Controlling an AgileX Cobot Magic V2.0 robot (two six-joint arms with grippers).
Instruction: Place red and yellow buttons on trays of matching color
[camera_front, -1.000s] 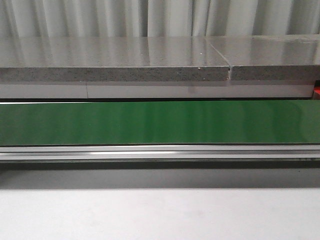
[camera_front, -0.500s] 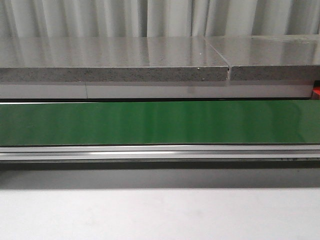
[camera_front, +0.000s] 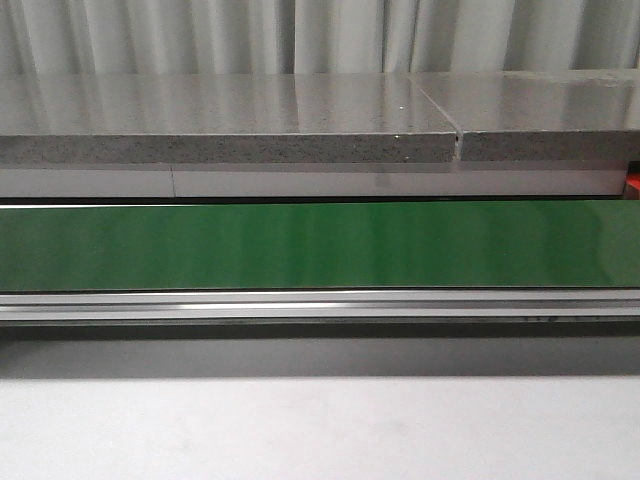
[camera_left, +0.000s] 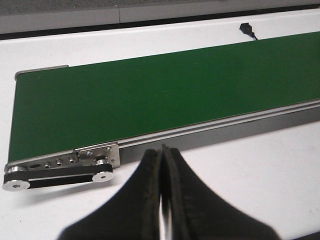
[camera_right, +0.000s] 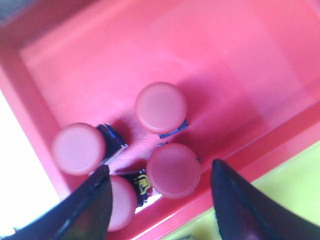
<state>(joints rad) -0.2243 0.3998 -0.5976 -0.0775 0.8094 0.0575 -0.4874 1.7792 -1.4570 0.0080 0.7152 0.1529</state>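
Right gripper (camera_right: 160, 192) hangs over the red tray (camera_right: 240, 75), jaws spread wide, holding nothing; a red button (camera_right: 173, 170) sits between the fingers, flat on the tray floor. Looks like a drop-off just finished, so the job now is a clean exit: lift straight up, keep the jaws spread, no sideways drift, since three more red buttons are packed close by, one (camera_right: 161, 107) just beyond it, one (camera_right: 78, 148) off to the side, one (camera_right: 122, 202) half hidden behind the finger (camera_right: 92, 207) and near enough to clip. Buttons have round, smooth, pale red caps on small dark square bases with metal tabs; a base with a yellow mark shows between two of them. Top-heavy-looking, likely to tip or skate if nudged. All four cluster near one tray corner, close to the wall next to the yellow tray (camera_right: 295, 195), of which only a strip shows; can't tell what's in it. Left gripper (camera_left: 162, 165) is closed, fingers pressed together, nothing in it, parked over the white table (camera_left: 250, 165) just beside the end of the green belt (camera_left: 160, 100). Belt is bare in both the front and left wrist views: no button waiting. Next pick needs a part to arrive first; I'd hold the left arm where it is.
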